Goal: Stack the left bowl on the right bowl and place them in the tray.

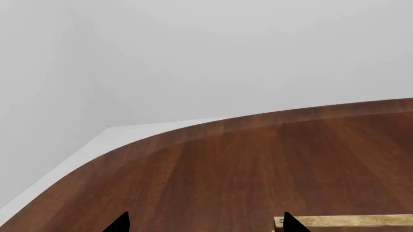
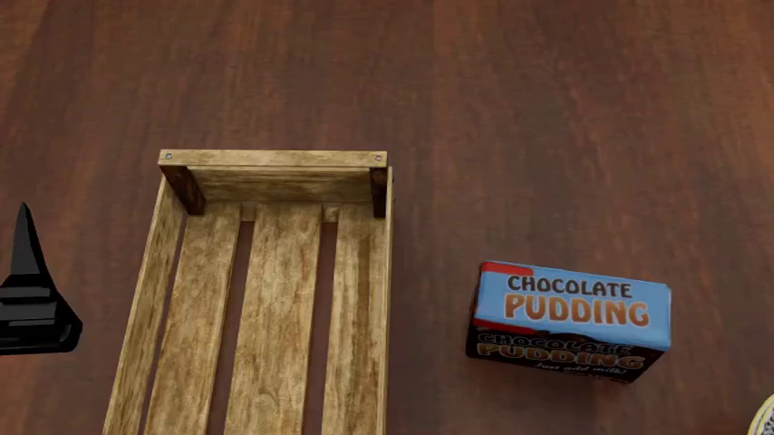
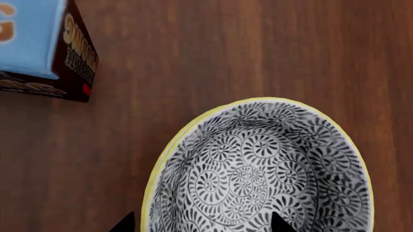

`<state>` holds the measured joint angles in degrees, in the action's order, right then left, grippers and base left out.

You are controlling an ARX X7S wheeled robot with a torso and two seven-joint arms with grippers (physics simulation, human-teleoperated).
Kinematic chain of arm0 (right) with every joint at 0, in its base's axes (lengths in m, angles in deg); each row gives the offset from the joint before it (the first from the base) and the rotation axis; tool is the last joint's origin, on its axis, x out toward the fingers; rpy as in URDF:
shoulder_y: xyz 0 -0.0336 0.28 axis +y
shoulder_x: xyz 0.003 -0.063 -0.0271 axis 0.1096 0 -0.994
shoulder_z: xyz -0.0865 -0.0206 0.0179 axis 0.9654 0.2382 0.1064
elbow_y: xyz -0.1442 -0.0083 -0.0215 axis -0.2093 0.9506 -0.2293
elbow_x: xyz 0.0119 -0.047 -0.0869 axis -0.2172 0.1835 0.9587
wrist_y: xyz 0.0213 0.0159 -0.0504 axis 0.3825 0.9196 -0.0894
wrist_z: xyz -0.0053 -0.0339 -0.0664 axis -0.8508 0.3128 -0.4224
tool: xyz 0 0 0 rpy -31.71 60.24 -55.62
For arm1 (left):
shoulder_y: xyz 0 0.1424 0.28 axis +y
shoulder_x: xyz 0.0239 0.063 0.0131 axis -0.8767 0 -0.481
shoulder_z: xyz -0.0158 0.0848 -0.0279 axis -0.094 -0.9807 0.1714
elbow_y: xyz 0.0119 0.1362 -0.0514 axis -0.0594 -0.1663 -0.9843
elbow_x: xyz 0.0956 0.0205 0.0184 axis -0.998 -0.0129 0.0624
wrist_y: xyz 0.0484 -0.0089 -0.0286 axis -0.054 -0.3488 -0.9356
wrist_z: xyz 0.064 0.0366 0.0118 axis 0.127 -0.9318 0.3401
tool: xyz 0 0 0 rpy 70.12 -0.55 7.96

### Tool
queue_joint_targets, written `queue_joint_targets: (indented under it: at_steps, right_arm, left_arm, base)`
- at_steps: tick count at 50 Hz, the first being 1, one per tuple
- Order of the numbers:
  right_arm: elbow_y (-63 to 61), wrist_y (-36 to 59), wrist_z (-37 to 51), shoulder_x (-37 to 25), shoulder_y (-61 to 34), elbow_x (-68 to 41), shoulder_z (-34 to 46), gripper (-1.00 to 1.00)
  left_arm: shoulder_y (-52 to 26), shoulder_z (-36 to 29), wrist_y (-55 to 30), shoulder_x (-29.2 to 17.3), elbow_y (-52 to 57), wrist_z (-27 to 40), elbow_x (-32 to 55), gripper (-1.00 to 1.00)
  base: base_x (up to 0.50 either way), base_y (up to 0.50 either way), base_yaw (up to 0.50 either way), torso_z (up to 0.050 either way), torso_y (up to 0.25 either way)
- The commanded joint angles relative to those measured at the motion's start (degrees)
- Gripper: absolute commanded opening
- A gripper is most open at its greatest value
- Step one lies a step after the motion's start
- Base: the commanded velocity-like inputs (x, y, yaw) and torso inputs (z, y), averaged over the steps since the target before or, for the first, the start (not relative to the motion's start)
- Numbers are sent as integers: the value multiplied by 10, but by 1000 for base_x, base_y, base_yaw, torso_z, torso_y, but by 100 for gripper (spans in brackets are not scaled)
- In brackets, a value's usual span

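Observation:
The tray [image 2: 275, 159], a long light-wood crate with a slatted bottom, lies at the centre left of the head view and holds nothing; one corner of the tray [image 1: 348, 221] shows in the left wrist view. My left gripper [image 1: 205, 224] is open over bare table just left of the tray, and shows as a black shape [image 2: 31, 308]. One bowl [image 3: 258, 164], yellow-rimmed with black-and-white swirls inside, sits under my right gripper [image 3: 201, 224]. That gripper is open, with one fingertip outside the rim and one over the inside. A sliver of the bowl [image 2: 767, 419] shows at the table's near right. The other bowl is out of view.
A blue chocolate pudding box [image 2: 568, 319] lies on the dark wood table [image 2: 545, 109] between the tray and the bowl; the box [image 3: 38, 43] stands close beside the bowl. The table's curved edge [image 1: 193, 128] meets a white floor and wall.

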<state>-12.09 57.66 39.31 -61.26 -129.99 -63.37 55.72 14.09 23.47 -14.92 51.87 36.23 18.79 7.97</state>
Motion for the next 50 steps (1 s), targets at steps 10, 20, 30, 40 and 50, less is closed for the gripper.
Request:
queue_joint_targets:
  at_steps: [10, 20, 30, 40, 50]
  right_arm:
    - [-7, 3, -5, 10, -1, 6, 1, 100]
    - [-5, -13, -7, 19, 5, 15, 0, 100]
    - [0, -42, -23, 25, 23, 31, -1, 100]
    - [17, -63, -36, 39, 43, 58, 7, 100]
    - [33, -71, -42, 53, 59, 77, 19, 100]
  left_arm:
    - [1, 0, 3, -1, 0, 1, 2, 100]
    - [2, 2, 2, -3, 2, 2, 5, 100]
    - [2, 1, 2, -4, 2, 3, 5, 100]
    - [1, 1, 3, -4, 1, 3, 6, 100]
    - [2, 1, 2, -5, 4, 4, 8, 100]
  base:
    - [0, 0, 0, 0, 0]
    - [0, 0, 0, 0, 0]
    - [0, 0, 0, 0, 0]
    - [0, 0, 0, 0, 0]
    - [0, 0, 0, 0, 0]
